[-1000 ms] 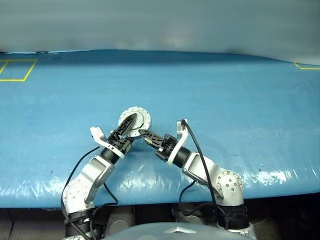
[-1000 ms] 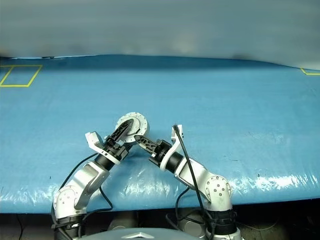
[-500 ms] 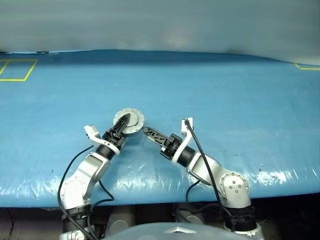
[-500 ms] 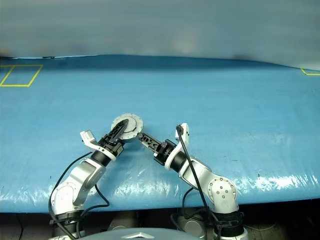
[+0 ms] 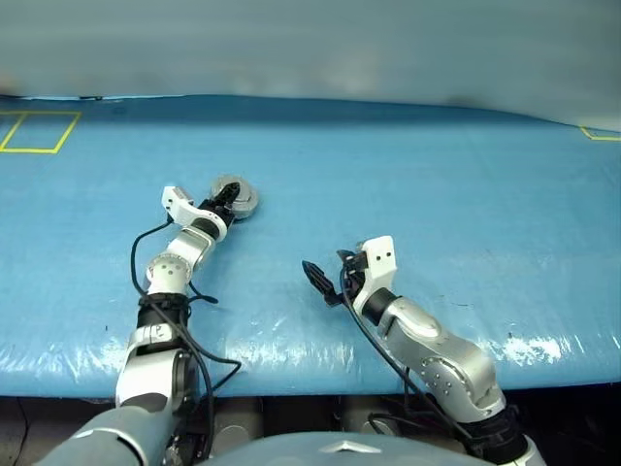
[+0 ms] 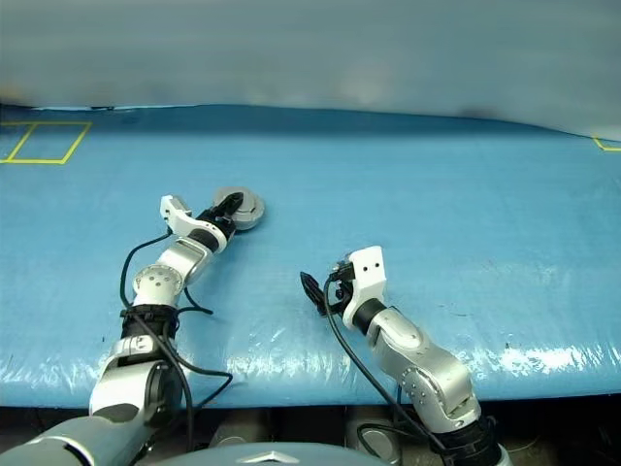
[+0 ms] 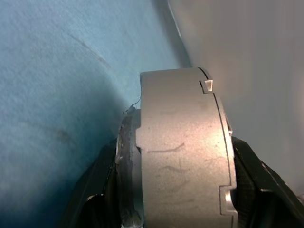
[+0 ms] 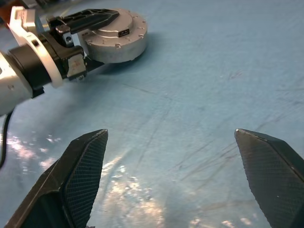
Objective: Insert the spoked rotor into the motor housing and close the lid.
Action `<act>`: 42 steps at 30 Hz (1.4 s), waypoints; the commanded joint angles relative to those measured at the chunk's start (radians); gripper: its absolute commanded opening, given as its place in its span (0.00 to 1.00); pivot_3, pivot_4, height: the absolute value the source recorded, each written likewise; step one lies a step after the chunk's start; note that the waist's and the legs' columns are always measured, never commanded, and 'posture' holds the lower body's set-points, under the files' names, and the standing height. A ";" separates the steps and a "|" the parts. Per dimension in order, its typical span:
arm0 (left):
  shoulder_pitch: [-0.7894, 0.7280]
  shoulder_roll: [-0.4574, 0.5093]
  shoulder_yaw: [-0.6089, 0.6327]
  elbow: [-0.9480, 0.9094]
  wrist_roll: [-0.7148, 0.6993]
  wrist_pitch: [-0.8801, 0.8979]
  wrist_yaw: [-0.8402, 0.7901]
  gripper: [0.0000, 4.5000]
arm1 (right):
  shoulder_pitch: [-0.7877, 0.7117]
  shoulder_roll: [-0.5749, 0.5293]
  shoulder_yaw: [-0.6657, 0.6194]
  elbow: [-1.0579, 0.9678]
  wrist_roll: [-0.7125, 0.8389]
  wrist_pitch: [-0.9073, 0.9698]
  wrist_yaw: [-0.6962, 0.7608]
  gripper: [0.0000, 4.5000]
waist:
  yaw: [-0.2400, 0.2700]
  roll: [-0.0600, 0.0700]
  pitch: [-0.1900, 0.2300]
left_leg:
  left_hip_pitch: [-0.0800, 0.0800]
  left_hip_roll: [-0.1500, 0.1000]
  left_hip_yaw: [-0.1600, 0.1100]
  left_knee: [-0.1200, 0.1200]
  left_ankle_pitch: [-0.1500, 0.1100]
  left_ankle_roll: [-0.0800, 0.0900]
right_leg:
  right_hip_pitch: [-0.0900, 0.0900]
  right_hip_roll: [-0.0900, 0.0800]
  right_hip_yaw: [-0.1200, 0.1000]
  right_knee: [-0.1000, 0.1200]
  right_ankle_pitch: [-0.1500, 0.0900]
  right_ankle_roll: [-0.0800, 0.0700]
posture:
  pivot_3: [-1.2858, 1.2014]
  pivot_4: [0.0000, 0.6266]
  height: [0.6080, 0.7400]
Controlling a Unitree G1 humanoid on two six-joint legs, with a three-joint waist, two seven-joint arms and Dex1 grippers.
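My left gripper (image 5: 229, 197) is gripping the motor housing (image 5: 239, 197) out on the blue table cover (image 5: 437, 175), one finger lying over the top, the other underneath. From my head the housing is looking like a small grey puck, closed, plain and smooth. My left wrist view is giving me the rim close up (image 7: 183, 156): matte cast metal with fine scratches, a stepped seam running round it, and small notches cut into the edge. My right wrist view is showing its flat top (image 8: 114, 33), with a ring of small screws near the edge and a little dark socket in the side wall. My right gripper (image 8: 180, 180) is standing wide open and empty, well apart from the housing, its cross-hatched black fingers (image 8: 78, 171) hovering over scuffed, glossy blue sheeting.
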 commanded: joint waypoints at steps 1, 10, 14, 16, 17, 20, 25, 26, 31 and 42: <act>-0.140 0.011 0.038 0.134 0.077 -0.082 -0.074 0.55 | 0.011 0.005 0.034 0.009 -0.154 -0.088 -0.004 1.00 | 0.000 0.000 0.000 | 0.000 0.000 0.000 0.000 0.000 0.000 | 0.000 0.000 0.000 0.000 0.000 0.000 | 0.52 0.24 1.00; -0.314 0.022 0.072 0.450 0.277 -0.179 -0.084 0.55 | 0.050 0.071 0.022 0.041 -0.276 -0.118 0.028 1.00 | -0.002 0.000 0.000 | 0.000 -0.001 0.000 0.000 0.000 0.001 | 0.000 -0.001 0.000 0.001 0.000 0.000 | 0.52 0.24 1.00; -0.310 0.032 0.095 0.477 0.318 -0.139 -0.056 0.77 | 0.066 0.093 0.015 0.038 -0.295 -0.107 0.049 1.00 | -0.004 0.000 0.000 | 0.001 -0.001 0.000 0.001 0.000 0.001 | 0.000 -0.001 0.000 0.002 0.000 0.000 | 0.52 0.24 1.00; -0.291 0.041 0.099 0.465 0.338 -0.110 -0.036 0.90 | 0.072 0.103 0.012 0.035 -0.301 -0.101 0.055 1.00 | -0.006 0.000 -0.001 | 0.001 -0.001 -0.001 0.001 -0.001 0.001 | 0.001 -0.001 0.000 0.002 0.000 0.000 | 0.52 0.24 1.00; -0.276 0.048 0.105 0.452 0.341 -0.083 -0.021 0.99 | 0.074 0.108 0.010 0.034 -0.304 -0.098 0.058 1.00 | -0.009 0.000 -0.001 | 0.003 -0.001 -0.001 0.001 -0.001 0.002 | 0.002 -0.001 0.000 0.002 0.000 0.000 | 0.52 0.24 1.00; -0.205 0.067 0.117 0.361 0.343 0.000 0.021 1.00 | 0.081 0.123 0.003 0.030 -0.303 -0.084 0.067 1.00 | -0.030 0.001 -0.002 | 0.007 0.000 0.000 0.000 -0.002 0.003 | 0.005 -0.001 0.000 0.003 0.000 0.000 | 0.52 0.24 1.00; -0.001 0.090 0.116 0.050 0.322 0.214 0.048 1.00 | 0.085 0.151 -0.011 0.028 -0.282 -0.058 0.098 1.00 | -0.046 0.001 -0.003 | 0.022 0.002 0.002 -0.004 -0.002 0.004 | 0.017 0.000 0.002 0.003 -0.001 0.000 | 0.52 0.24 1.00; 0.043 0.096 0.111 -0.017 0.319 0.257 0.045 1.00 | 0.084 0.155 -0.014 0.028 -0.280 -0.052 0.105 1.00 | -0.050 0.002 -0.004 | 0.023 0.002 0.003 -0.004 -0.002 0.003 | 0.017 0.000 0.002 0.003 -0.001 0.000 | 0.52 0.24 1.00; 0.268 0.146 0.035 -0.361 0.322 0.403 -0.015 1.00 | 0.077 0.149 -0.021 0.024 -0.282 -0.033 0.147 1.00 | -0.048 0.005 -0.009 | 0.027 0.003 0.004 -0.004 -0.002 0.003 | 0.020 0.001 0.004 0.004 -0.002 0.003 | 0.52 0.24 1.00; 0.712 0.175 -0.125 -0.857 0.557 0.019 -0.198 1.00 | 0.121 0.145 -0.046 0.023 -0.339 -0.155 0.162 1.00 | -0.025 0.005 -0.010 | 0.027 0.003 0.007 -0.006 -0.002 0.002 | 0.019 0.000 0.006 0.003 -0.006 -0.002 | 0.52 0.24 1.00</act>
